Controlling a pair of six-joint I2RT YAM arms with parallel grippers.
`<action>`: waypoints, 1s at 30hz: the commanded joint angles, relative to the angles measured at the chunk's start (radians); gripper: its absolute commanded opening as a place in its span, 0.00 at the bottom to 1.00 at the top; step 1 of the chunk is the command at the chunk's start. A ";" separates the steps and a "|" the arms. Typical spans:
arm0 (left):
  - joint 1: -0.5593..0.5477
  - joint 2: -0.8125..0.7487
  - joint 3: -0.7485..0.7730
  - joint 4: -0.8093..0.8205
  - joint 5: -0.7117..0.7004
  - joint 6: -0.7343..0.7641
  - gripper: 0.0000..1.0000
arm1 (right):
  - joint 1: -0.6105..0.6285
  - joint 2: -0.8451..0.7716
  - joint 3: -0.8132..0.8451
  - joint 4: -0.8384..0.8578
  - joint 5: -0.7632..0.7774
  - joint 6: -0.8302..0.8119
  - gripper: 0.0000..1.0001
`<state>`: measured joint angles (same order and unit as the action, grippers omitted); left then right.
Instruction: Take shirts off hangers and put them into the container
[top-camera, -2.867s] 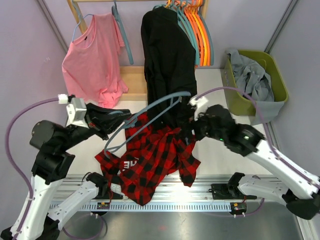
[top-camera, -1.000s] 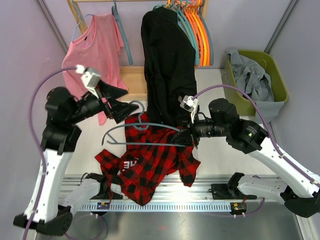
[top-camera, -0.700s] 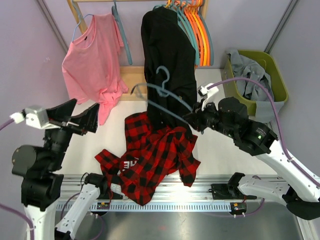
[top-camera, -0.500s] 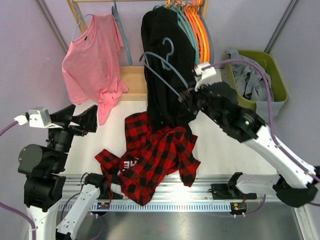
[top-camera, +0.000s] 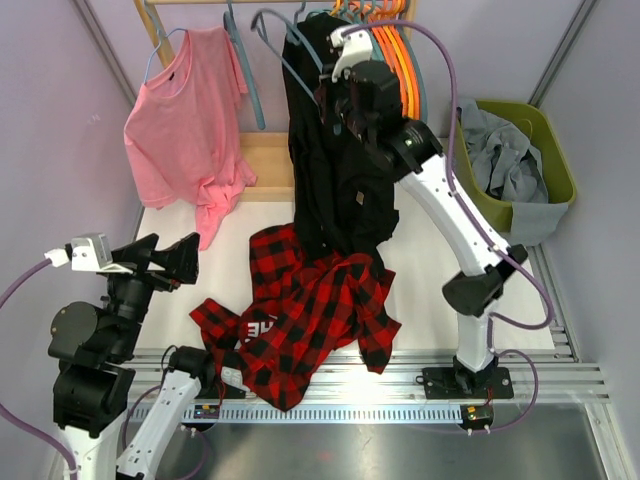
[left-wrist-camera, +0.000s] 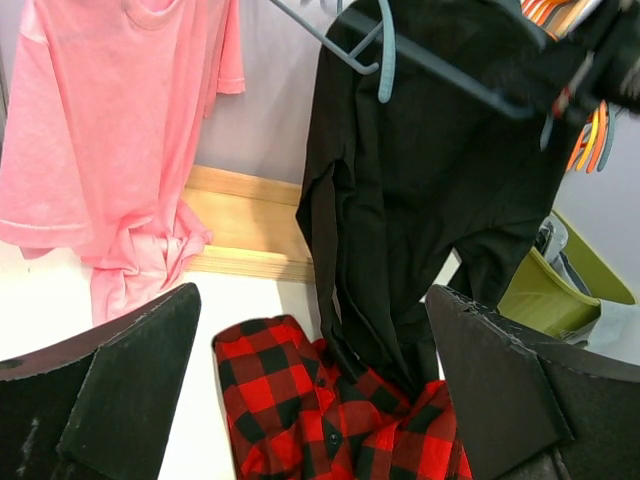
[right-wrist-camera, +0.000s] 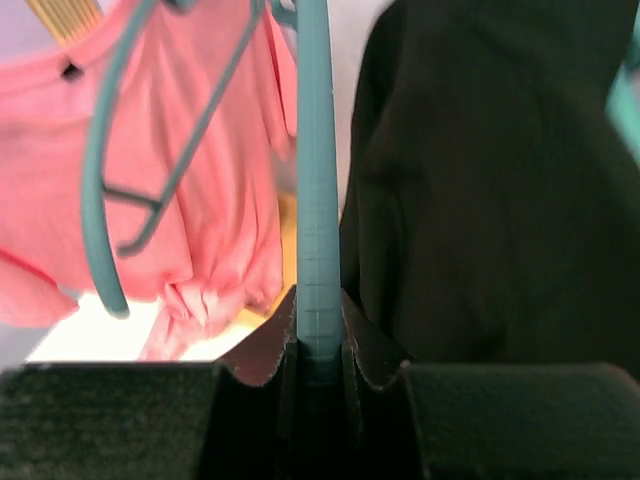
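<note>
My right gripper (top-camera: 330, 95) is raised to the rack and shut on a bare teal hanger (right-wrist-camera: 318, 200), whose bar is pinched between the jaws. The hanger's hook (top-camera: 266, 16) is up near the rail, left of the hanging black shirt (top-camera: 335, 150). The red-and-black plaid shirt (top-camera: 300, 310) lies crumpled on the table, off any hanger. A pink t-shirt (top-camera: 190, 120) hangs at the left on its own hanger. The grey shirt (top-camera: 505, 150) lies in the olive container (top-camera: 556, 140). My left gripper (top-camera: 165, 262) is open and holds nothing, low at the left, facing the plaid shirt (left-wrist-camera: 330, 420).
Several orange and teal hangers (top-camera: 392, 50) hang at the right end of the rail. A wooden base board (top-camera: 265, 165) runs under the rack. The black shirt's hem (left-wrist-camera: 400, 350) reaches down onto the plaid shirt. Purple walls close in both sides.
My right arm carried the teal hanger from above the plaid shirt up to the rail. The left gripper drew back from the hanger to the low left and is now open.
</note>
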<state>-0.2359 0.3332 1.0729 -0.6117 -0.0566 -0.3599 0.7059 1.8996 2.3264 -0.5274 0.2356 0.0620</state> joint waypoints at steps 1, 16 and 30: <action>-0.005 -0.010 -0.027 0.020 0.015 -0.016 0.99 | -0.002 0.122 0.264 -0.069 -0.044 -0.033 0.00; -0.005 -0.014 -0.037 0.024 0.049 -0.042 0.99 | -0.054 0.256 0.370 -0.108 -0.107 0.059 0.02; -0.005 -0.034 -0.037 0.012 0.052 -0.070 0.99 | -0.109 0.257 0.393 -0.057 -0.139 0.093 0.02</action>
<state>-0.2367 0.3088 1.0252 -0.6163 -0.0288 -0.4187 0.6109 2.1578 2.6724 -0.6098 0.1120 0.1349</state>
